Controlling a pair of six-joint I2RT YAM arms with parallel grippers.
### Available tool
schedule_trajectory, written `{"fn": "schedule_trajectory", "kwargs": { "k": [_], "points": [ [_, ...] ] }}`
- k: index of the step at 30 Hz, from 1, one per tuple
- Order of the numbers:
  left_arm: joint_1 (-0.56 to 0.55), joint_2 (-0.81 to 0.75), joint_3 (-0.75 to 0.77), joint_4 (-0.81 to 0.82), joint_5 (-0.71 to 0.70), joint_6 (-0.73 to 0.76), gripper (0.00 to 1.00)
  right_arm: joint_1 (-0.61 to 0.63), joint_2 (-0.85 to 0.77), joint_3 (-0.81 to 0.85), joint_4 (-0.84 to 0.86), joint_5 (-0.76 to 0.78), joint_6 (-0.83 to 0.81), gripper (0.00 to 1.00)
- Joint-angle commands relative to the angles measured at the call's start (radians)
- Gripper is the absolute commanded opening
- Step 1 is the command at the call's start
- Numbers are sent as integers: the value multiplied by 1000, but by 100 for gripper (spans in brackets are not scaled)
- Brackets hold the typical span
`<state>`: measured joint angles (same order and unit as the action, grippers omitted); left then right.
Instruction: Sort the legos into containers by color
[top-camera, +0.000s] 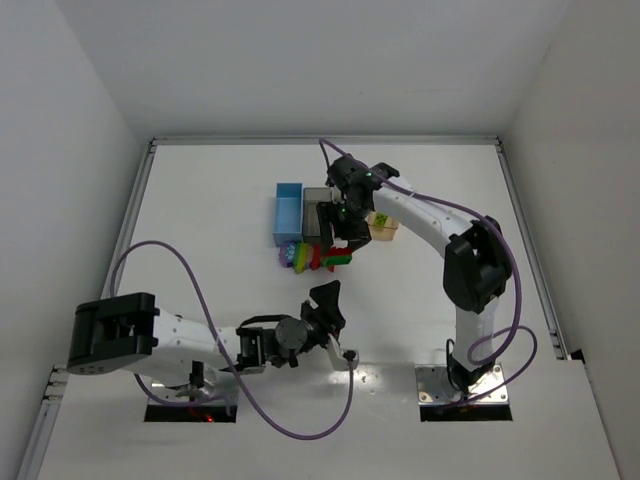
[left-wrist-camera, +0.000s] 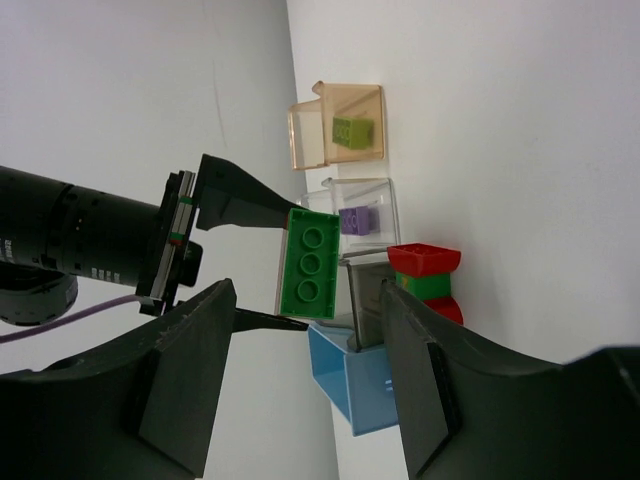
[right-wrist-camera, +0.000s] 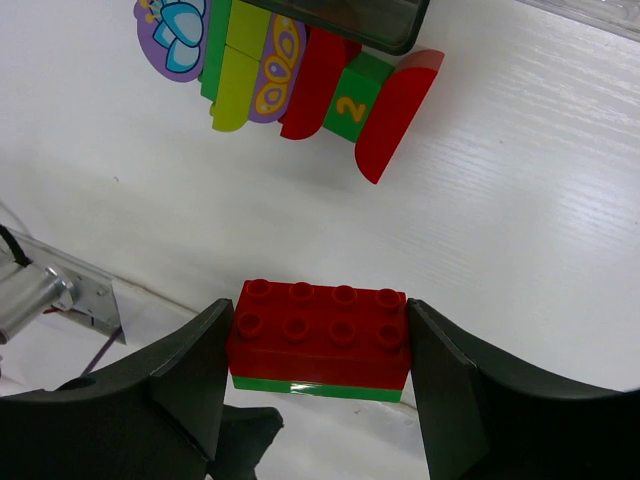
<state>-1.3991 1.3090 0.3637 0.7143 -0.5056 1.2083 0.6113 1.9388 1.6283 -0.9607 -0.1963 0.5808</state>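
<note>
Red-over-green brick (right-wrist-camera: 320, 330): I read it as clamped in the right gripper (right-wrist-camera: 320, 350), jaws closed against its two short ends, red studs facing the wrist camera. It hangs clear of the table (right-wrist-camera: 520, 200), above the near edge of the bin row. In the left wrist view its green face shows in front of the grey bin (left-wrist-camera: 364, 298) and the clear bin (left-wrist-camera: 372, 195). I cannot tell which of the two it is over.

Pile (top-camera: 315, 257): purple, lime, red and green pieces lie on the table just in front of the bins.

Bin row, in order: blue bin (top-camera: 288, 212), grey bin, clear bin, orange bin (top-camera: 382, 226). The clear bin holds one purple brick (left-wrist-camera: 358, 222). The orange bin holds one lime brick (left-wrist-camera: 352, 132). The grey and blue bins look empty.

Left gripper (top-camera: 326, 303): jaws part open with nothing between them. It sits on the near side of the pile, apart from it, and points toward the bins.
</note>
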Motion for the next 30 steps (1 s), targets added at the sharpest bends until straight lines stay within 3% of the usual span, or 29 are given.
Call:
{"fn": "schedule_trajectory", "kwargs": {
  "k": [1,6,13,30],
  "points": [
    [6,47,34,171,-45,26,65,4,-58,-24,16,-26,39,0],
    [35,159,44,332,-57,66,64,13,-58,-33,16,-55,39,0],
    [95,231,75,412,-39,100,64,13,-58,-42,16,-100,39,0],
    [144,268,66,402,15,100,62,13,-78,-30,16,-109,39,0]
  ]
}}
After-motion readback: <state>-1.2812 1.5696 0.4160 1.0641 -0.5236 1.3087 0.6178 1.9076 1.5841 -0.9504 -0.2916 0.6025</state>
